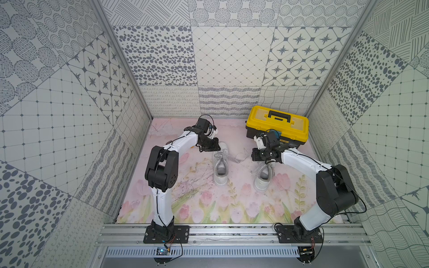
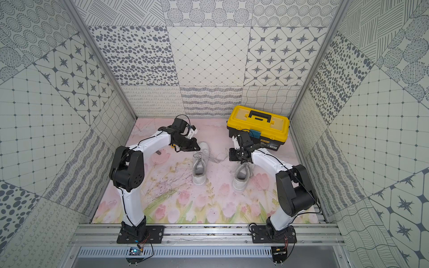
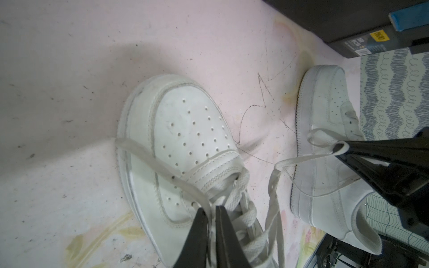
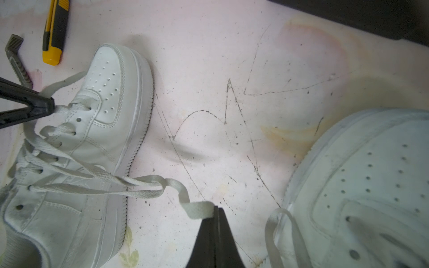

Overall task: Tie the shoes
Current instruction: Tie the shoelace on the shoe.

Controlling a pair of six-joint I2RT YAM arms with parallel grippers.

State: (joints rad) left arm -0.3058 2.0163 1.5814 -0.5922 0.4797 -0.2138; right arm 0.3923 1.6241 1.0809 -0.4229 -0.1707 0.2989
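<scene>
I'm pinching the left shoe [image 1: 220,170] laces [image 4: 197,210] with both tools: left gripper [image 3: 210,210] over its eyelets, right gripper [image 4: 216,210] sideways toward the right shoe [image 1: 263,177].

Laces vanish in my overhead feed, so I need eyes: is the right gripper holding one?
Observer: Yes. The right wrist view shows the right gripper shut on a lace end from the shoe nearer the left arm.
Operator: And the other one?
Observer: The left gripper has a lace strand between nearly closed jaws; a firm pinch I can't confirm.
Operator: Anything under the left arm?
Observer: A yellow-and-black utility knife lies on the mat to the left of that shoe's toe.
</scene>
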